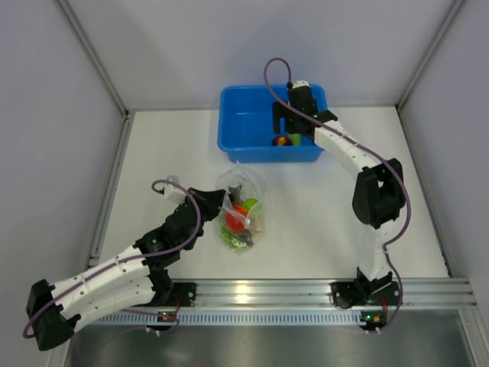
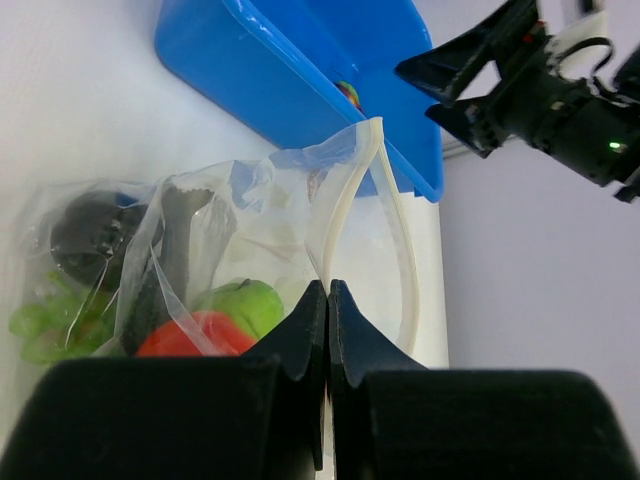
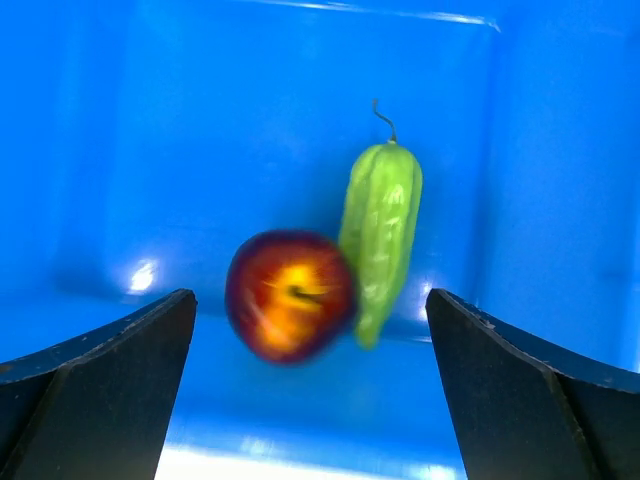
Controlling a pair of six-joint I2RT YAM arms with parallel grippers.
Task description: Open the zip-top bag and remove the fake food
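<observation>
The left gripper is seen closed, its fingertips pinched on the white zip rim of the zip-top bag, whose mouth is parted. The bag is laid on the white table, just in front of the blue bin, with a red tomato, green grapes and a dark ball inside. The right gripper is spread wide and empty, held over a red-yellow fruit and a green pod lying touching in the bin.
</observation>
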